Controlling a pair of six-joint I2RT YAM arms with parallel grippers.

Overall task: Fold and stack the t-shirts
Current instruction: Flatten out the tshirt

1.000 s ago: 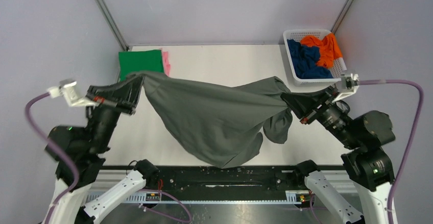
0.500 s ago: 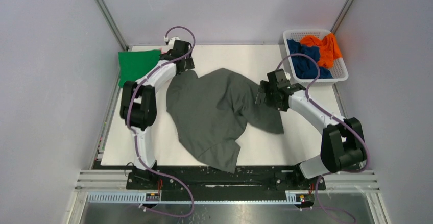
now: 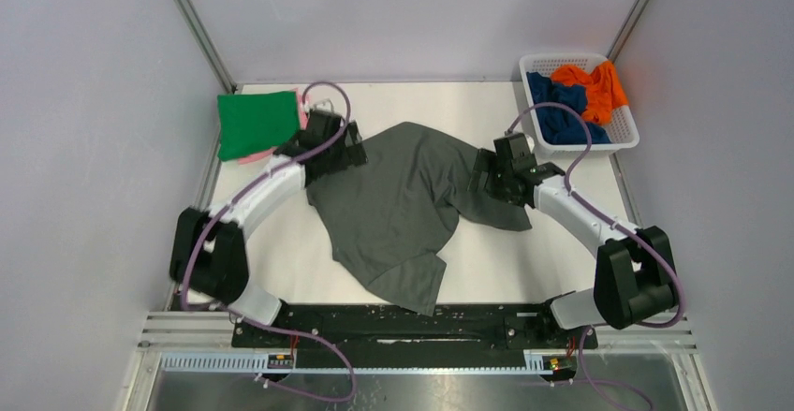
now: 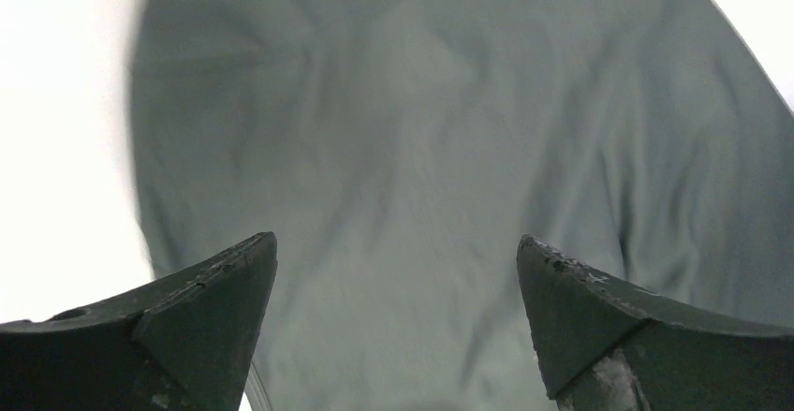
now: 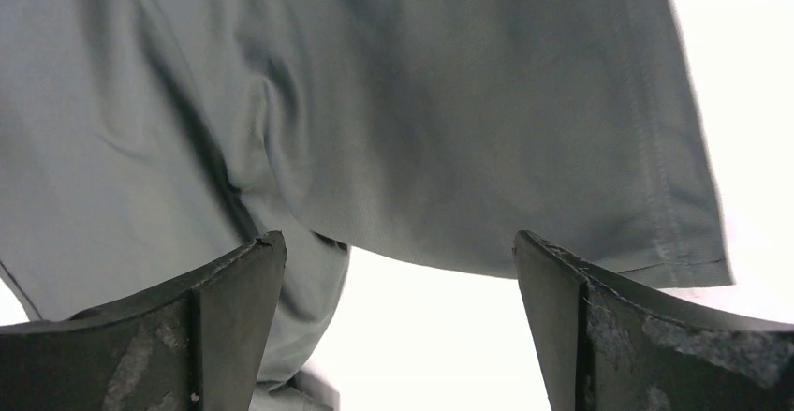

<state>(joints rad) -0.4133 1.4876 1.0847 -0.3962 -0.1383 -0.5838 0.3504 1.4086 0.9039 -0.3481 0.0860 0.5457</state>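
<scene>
Grey and limp, the grey shirt (image 3: pixel 393 205) lay unfolded and rumpled across the middle of the table (image 3: pixel 300 252). Its near end hung close to the table's front edge. Its long axis ran from the far middle down toward the near edge, tilted a little. One flap, probably a sleeve, splayed out to the right. Which end held the collar could not be told from above.

The left gripper (image 3: pixel 348 154) hovered over the shirt's far-left edge. In its wrist view the left gripper (image 4: pixel 395 240) was spread wide with nothing between the fingers, only cloth (image 4: pixel 421 102) below. The right gripper (image 3: pixel 481 179) sat over the right flap. The wrist view showed it (image 5: pixel 398 236) gaping too and holding nothing.

The cloth looked light and floppy, and likely to sag and bunch if lifted from one point. Two corners of the stitched hem (image 5: pixel 679 224) seemed the firmest hold, taken together and pulled taut.

The green shirt (image 3: pixel 255 121) lay folded at the far left with the pink shirt (image 3: pixel 301 104) peeking out beneath it. The navy shirt (image 3: pixel 557 111) and orange shirt (image 3: pixel 599 88) lay crumpled in the basket (image 3: pixel 562 58).
</scene>
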